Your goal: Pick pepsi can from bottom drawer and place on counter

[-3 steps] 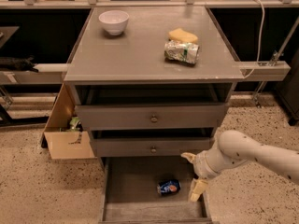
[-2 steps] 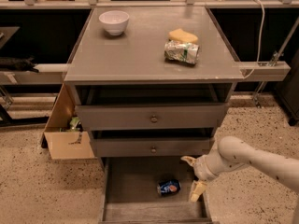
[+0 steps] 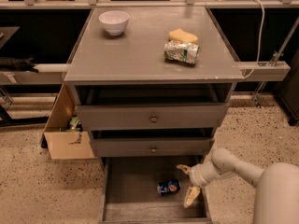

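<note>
The pepsi can [image 3: 168, 187] lies on its side on the floor of the open bottom drawer [image 3: 133, 183], right of its middle. My gripper [image 3: 188, 183] hangs over the drawer's right part, just right of the can, with its two cream fingers spread open, one finger [image 3: 183, 169] above and one [image 3: 191, 196] below the can's level. It holds nothing and does not touch the can. The counter [image 3: 135, 50] is the grey cabinet top above.
On the counter stand a white bowl [image 3: 114, 22], a yellow sponge [image 3: 182, 35] and a green-and-white foil bag [image 3: 181, 52]. The two upper drawers [image 3: 153, 117] are slightly pulled out. A cardboard box [image 3: 65, 132] stands on the floor left of the cabinet.
My gripper and arm have shifted slightly left toward the can. The can has not moved.
</note>
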You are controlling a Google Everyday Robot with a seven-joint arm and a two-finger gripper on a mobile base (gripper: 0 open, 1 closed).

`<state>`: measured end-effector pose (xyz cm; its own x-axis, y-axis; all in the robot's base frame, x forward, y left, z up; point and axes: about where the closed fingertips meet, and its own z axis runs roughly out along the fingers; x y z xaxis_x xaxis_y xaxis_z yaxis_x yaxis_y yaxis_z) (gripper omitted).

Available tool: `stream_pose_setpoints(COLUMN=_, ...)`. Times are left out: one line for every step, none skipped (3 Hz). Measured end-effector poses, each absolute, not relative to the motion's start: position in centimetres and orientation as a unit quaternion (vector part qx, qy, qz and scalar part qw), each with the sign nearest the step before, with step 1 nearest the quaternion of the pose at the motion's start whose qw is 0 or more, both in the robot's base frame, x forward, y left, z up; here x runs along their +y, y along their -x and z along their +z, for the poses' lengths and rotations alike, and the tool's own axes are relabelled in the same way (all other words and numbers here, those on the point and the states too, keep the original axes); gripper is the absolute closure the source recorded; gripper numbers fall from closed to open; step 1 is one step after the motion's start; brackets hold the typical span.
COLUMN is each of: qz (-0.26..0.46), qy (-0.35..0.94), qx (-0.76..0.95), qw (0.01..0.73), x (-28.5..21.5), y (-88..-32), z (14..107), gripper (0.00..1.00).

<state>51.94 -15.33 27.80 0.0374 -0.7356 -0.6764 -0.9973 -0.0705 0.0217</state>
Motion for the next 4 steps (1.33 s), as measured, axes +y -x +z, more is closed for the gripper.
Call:
stream_pose_setpoints(qz=0.281, qy=0.672, qx=0.642, qw=0.241, x=-14.8, y=-52.8, z=23.8, gripper=0.0)
stream_pose_setpoints(qz=0.277, qy=0.65, qx=0.663, qw=0.249, x=-13.6, y=-54.2, z=19.9, gripper=0.0)
stream_pose_setpoints(qz=0.277, qy=0.65, qx=0.662, qw=0.249, x=-13.5, y=-54.1, z=19.7, gripper=0.0)
stream_pose_setpoints(qz=0.279, qy=0.649, qx=0.66, qw=0.255, x=-13.3, y=-54.6, z=17.3, gripper=0.0)
